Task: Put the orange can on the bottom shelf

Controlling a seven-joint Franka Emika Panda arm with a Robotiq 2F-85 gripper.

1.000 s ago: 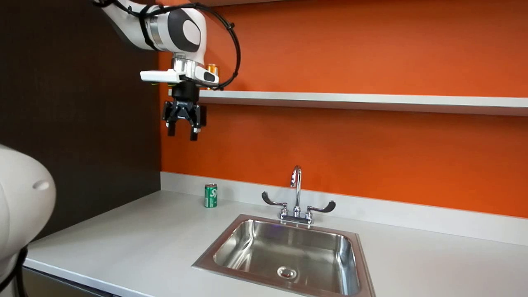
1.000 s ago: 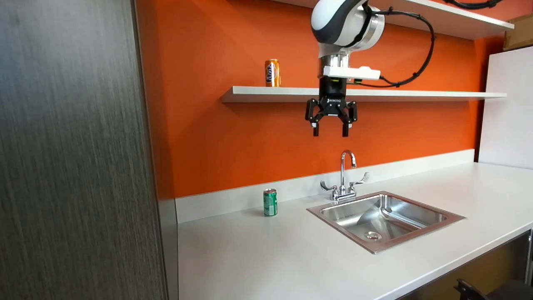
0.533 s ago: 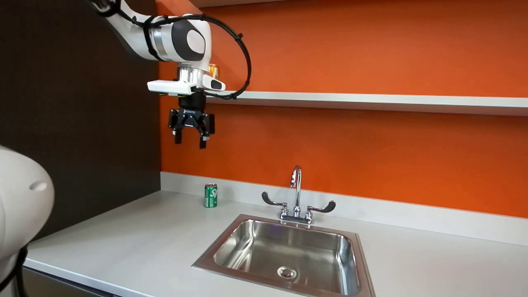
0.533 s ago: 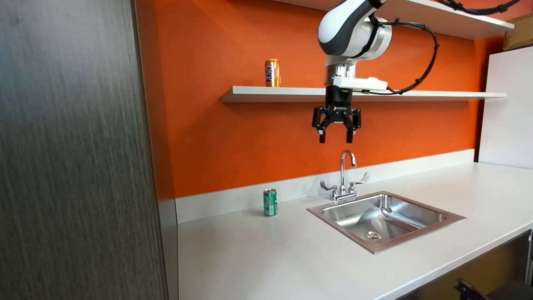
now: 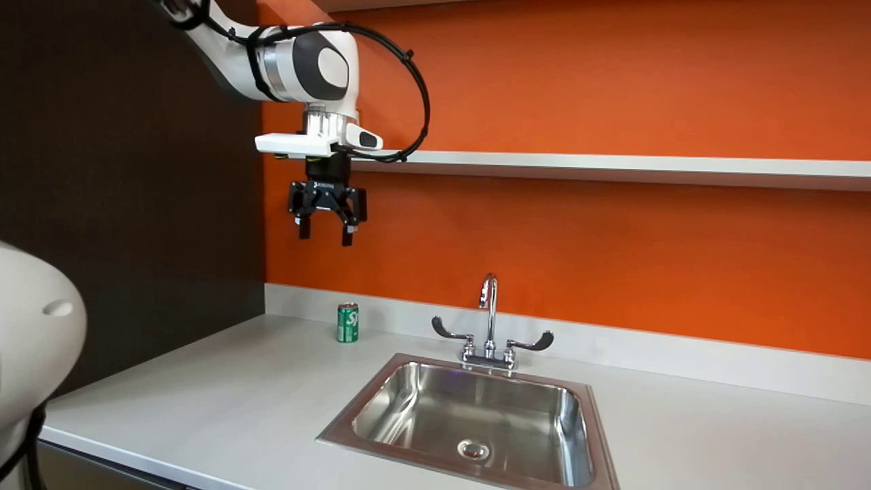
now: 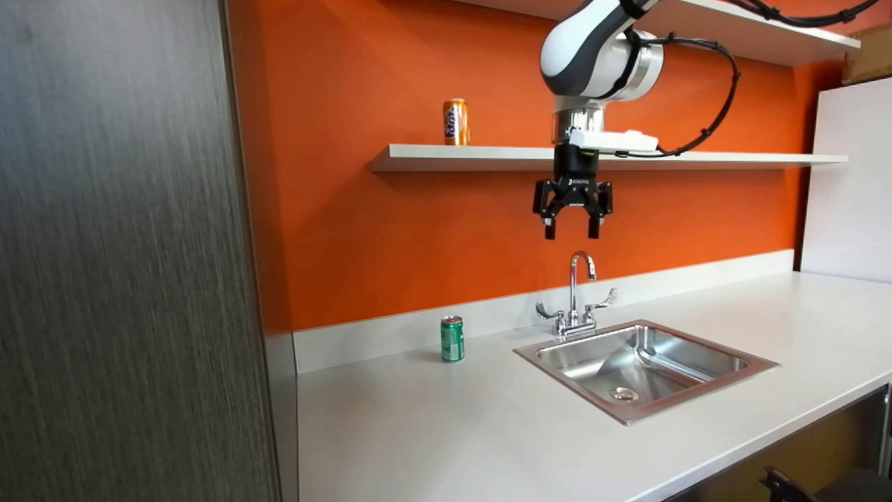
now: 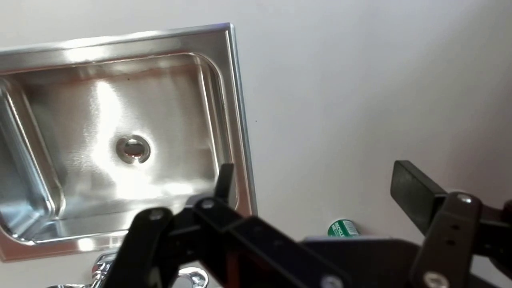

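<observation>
Flat orange paint covers the back wall [image 6: 390,244], crossed by the bottom shelf [image 6: 739,162], a long, thin, white board. Upright on top of this shelf, near one end, stands the small cylindrical orange drink can [image 6: 460,123] with a dark blue and white label [image 6: 451,124]; in an exterior view the white-and-grey robot arm [image 5: 313,64] crosses that end and hides most or all of the can. In front of the shelf hangs the black two-fingered gripper [image 6: 572,230], its fingers [image 6: 594,226] pointing down, lower than the board and spread well apart, away from the can. Below the shelf, the green drink can [image 6: 452,339] stands upright on the grey counter [image 6: 418,432]. Farther along beneath the shelf, the chrome gooseneck faucet [image 6: 573,296] with two handles [image 5: 441,327] rises at the wall-side edge of the rectangular stainless-steel sink [image 7: 236,120], whose round drain [image 7: 134,148] shows in the wrist view. Above the shelf juts a second white board [image 6: 752,42]. Beside the shelf's can end rises the dark wood-grained panel [image 6: 118,279]; near its opposite end, a tall white panel [image 6: 850,209] stands below a brown cardboard box [image 6: 870,56].
</observation>
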